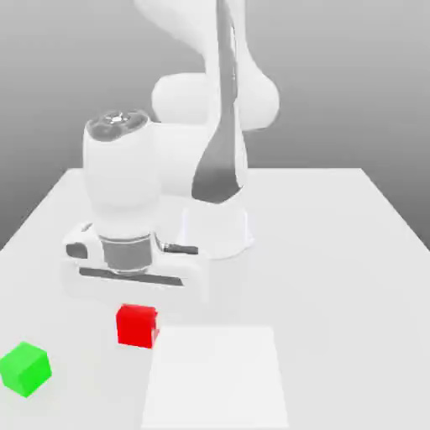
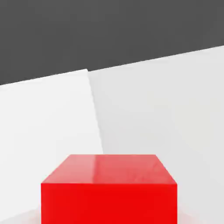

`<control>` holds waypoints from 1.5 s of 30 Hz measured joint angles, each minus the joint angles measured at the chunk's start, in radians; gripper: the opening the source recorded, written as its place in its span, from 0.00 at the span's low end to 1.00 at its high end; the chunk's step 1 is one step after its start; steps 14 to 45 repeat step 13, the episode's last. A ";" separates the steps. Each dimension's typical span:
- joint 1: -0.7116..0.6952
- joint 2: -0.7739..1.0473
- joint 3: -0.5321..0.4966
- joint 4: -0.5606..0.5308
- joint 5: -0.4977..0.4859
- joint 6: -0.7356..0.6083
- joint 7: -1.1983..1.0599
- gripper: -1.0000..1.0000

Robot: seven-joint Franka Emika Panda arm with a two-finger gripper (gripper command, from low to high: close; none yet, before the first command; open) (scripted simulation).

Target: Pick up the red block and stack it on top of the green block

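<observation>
The red block is a small bright red cube held above the white table, toward the exterior view's lower left. My gripper hangs straight down over it from the white hand and is shut on the red block. In the hand view the red block looms close, right under the hand. The green block, a bright green cube of the same size, rests on the table to the exterior view's left of the red one, a good gap apart from it.
The arm's white base rises just behind the hand. A lighter square patch lies flat on the table right beside the red block, on the exterior view's right.
</observation>
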 joint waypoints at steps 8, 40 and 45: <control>-0.134 0.220 -0.049 0.161 0.131 0.049 0.099 1.00; -0.134 0.220 -0.049 0.161 0.131 0.049 0.099 1.00; -0.134 0.220 -0.049 0.161 0.131 0.049 0.099 1.00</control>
